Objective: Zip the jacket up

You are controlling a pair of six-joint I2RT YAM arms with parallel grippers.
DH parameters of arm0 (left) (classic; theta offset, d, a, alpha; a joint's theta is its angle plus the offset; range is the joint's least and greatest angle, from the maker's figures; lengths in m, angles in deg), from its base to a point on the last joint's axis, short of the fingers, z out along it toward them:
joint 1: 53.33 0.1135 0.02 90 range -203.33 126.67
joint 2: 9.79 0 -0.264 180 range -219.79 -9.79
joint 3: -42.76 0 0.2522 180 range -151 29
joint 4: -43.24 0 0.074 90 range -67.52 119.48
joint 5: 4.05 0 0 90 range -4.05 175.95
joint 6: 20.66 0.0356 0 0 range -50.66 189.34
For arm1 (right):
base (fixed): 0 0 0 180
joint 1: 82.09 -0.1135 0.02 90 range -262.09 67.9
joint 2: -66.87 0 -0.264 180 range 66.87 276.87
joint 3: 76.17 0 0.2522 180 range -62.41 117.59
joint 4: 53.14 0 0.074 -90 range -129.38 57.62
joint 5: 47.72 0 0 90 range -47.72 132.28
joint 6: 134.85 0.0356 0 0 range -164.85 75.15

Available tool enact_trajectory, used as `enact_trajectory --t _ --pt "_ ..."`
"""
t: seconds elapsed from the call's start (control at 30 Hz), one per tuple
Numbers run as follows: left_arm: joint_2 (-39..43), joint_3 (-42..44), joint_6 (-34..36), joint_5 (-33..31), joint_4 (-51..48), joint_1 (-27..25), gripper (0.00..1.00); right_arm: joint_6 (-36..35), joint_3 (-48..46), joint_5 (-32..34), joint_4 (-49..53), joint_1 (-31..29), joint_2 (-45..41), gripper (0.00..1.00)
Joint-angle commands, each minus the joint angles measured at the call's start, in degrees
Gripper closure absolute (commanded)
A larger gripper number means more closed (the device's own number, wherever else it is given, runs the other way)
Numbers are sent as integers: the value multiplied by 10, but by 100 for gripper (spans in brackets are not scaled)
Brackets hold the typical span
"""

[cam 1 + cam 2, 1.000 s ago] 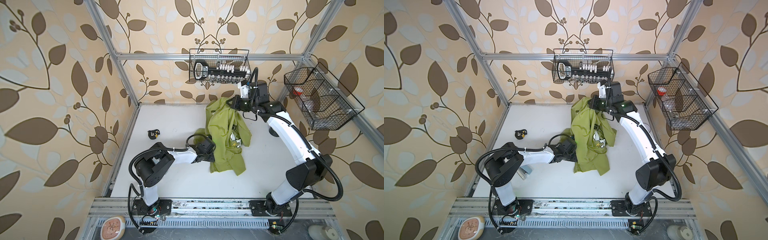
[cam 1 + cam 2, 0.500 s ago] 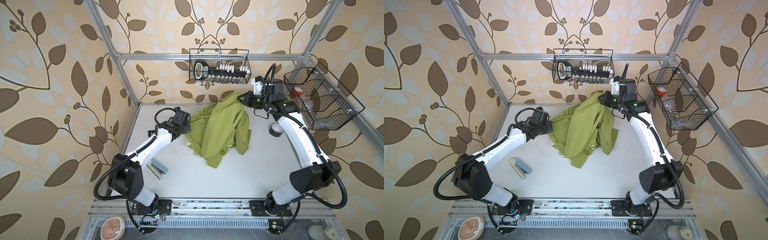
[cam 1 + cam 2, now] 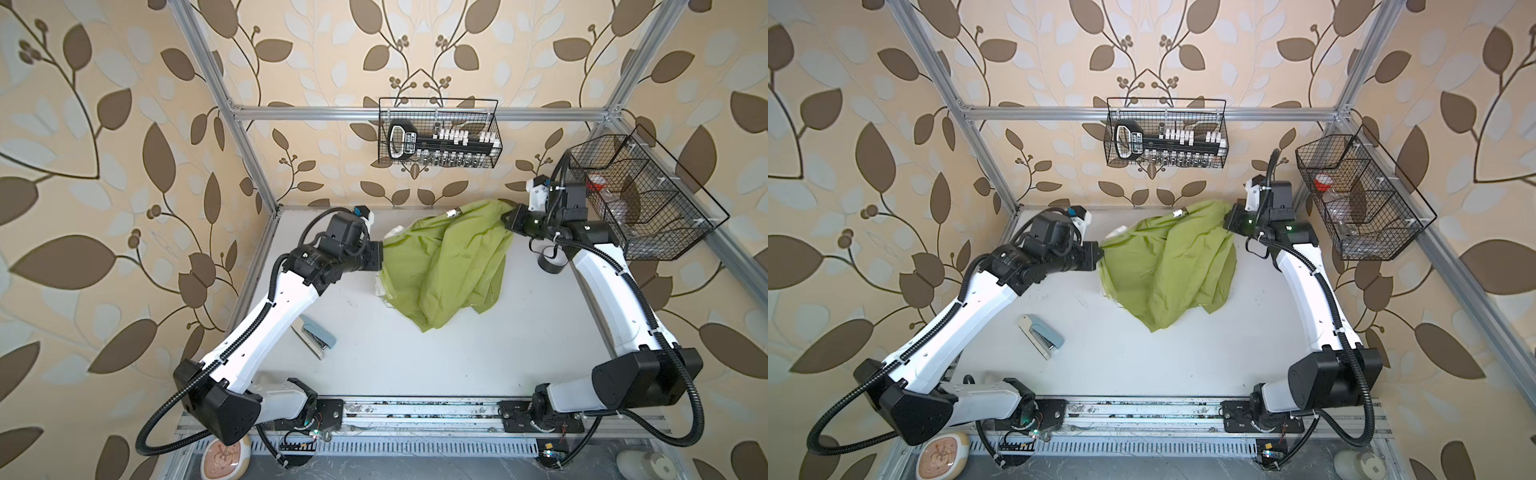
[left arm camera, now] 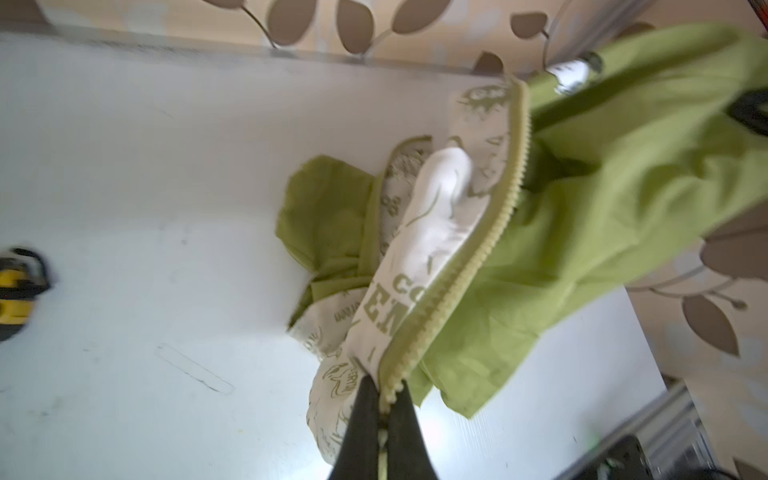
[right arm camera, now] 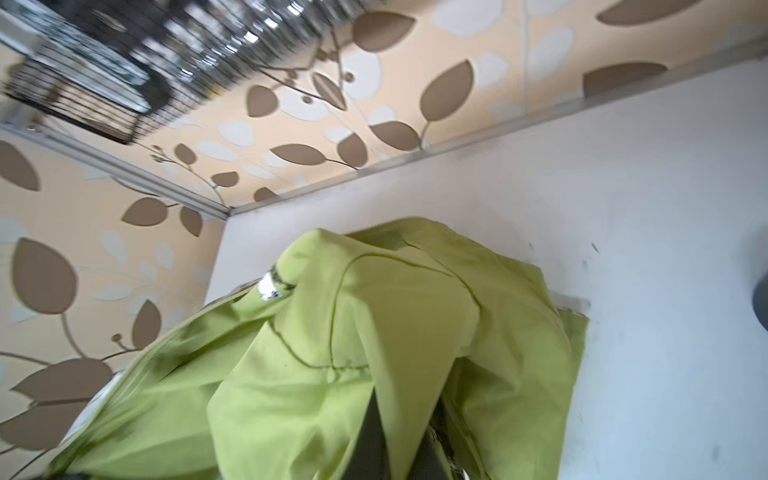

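Left wrist: jacket (image 4: pixel 582 199) in end effector (image 4: pixel 384 395)

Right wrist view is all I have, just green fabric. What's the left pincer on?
Observer: The left pincer is shut on the lime-green thin-fabric jacket, right at its pale zipper teeth.
Operator: Zipped there?
Observer: No. In the left wrist view that row of teeth stands alone, with the pale printed lining exposed beside it.
Operator: Anything loose on the table?
Observer: A pale blue-grey stapler lies on the white table, toward the arm bases, apart from the jacket.
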Motion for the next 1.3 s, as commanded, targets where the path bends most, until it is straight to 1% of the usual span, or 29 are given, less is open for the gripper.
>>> enact_trajectory --t 0.0,0.03,0.13,0.23,0.3,0.37,0.43,0.47,0.5,0.63,0.7,0.8,0.97,1.13,1.17,1.23,1.27 --pt "3 63 -23 109 -17 -48 100 16 -110 48 -21 33 -46 94" --pt "0 80 -33 126 -7 -66 100 30 -162 53 -41 43 -69 84" --pt "-20 114 -50 138 14 -124 100 53 -241 89 -70 48 -130 52" --pt "-45 148 -67 148 51 -146 100 56 -258 117 -73 44 -173 32" --pt "-62 168 -77 158 77 -150 100 48 -247 135 -75 29 -188 24" --pt "-81 179 -82 162 97 -158 100 35 -226 161 -74 2 -190 17" --pt "-100 183 -82 162 102 -165 100 15 -200 169 -77 -29 -169 14" --pt "-102 186 -83 165 106 -170 100 8 -179 173 -69 -47 -147 14" --pt "-121 189 -83 165 109 -174 100 1 -160 173 -64 -61 -124 14" --pt "-120 217 -95 166 128 -185 100 -11 -81 184 -46 -99 -15 17" --pt "-110 236 -104 163 135 -187 100 -9 -61 179 -59 -105 25 18" --pt "-70 266 -114 153 136 -187 100 0 -30 167 -78 -105 81 19" --pt "-36 298 -124 138 134 -187 100 13 26 161 -80 -103 189 23" --pt "-26 305 -129 130 136 -187 100 31 26 171 -81 -101 258 17" --pt "-25 307 -130 128 137 -187 100 35 17 168 -88 -100 265 13" --pt "-23 309 -131 128 140 -187 100 45 -10 154 -113 -99 271 13" --pt "-23 309 -131 128 139 -187 100 49 -25 146 -128 -98 271 15"
